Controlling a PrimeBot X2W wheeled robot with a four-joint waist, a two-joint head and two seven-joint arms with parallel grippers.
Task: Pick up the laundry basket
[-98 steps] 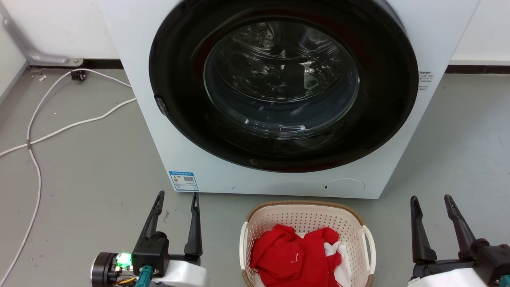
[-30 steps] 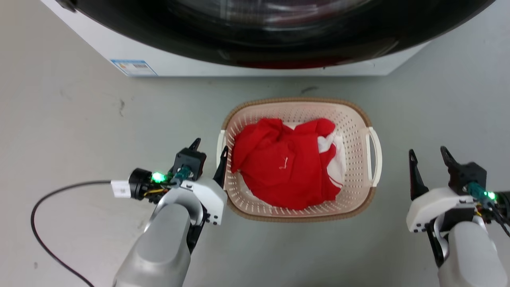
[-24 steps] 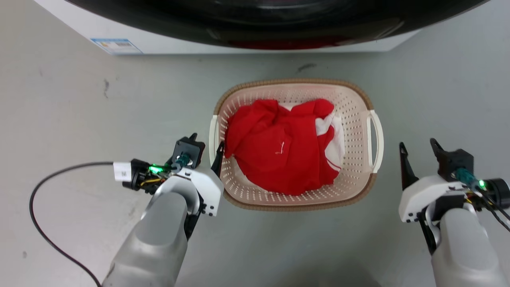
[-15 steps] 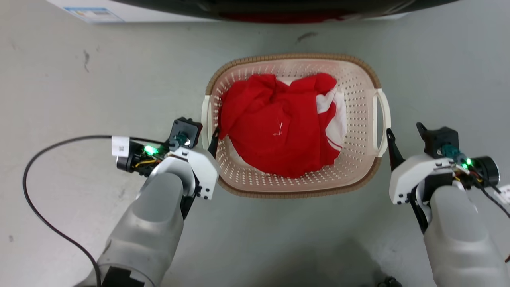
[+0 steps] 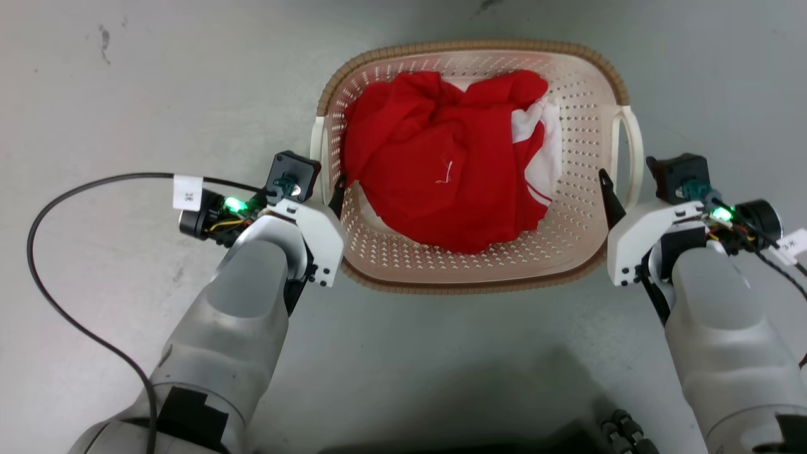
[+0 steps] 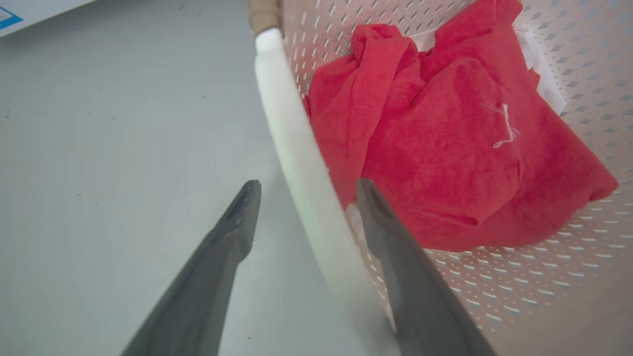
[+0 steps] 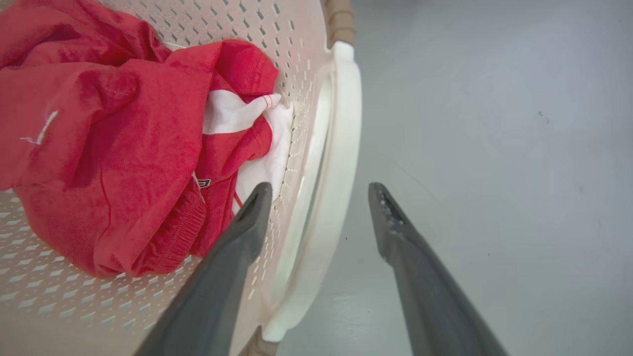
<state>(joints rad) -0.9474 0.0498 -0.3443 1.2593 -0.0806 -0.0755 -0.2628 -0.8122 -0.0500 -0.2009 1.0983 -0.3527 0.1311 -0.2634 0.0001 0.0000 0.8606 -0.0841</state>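
Observation:
The laundry basket (image 5: 466,46) is cream with perforated walls and a brown woven-look rim, and it stands on the grey floor in the head view. A crumpled red garment (image 5: 441,157) lies in it over a white one (image 5: 547,142). My left gripper (image 5: 318,183) is open astride the basket's white left handle (image 6: 292,138), one finger outside and one inside the wall. My right gripper (image 5: 633,189) is open in the same way astride the white right handle (image 7: 346,123). Neither pair of fingers presses on its handle.
A black cable (image 5: 38,265) loops over the floor to the left of my left arm. A white corner with a blue label (image 6: 10,15) shows at the top left of the left wrist view. My dark base (image 5: 567,435) sits at the bottom edge.
The head camera has tilted down and the washer has left its view. Both grippers have closed in on the basket; the right one, apart from it a second ago, now straddles the right handle.

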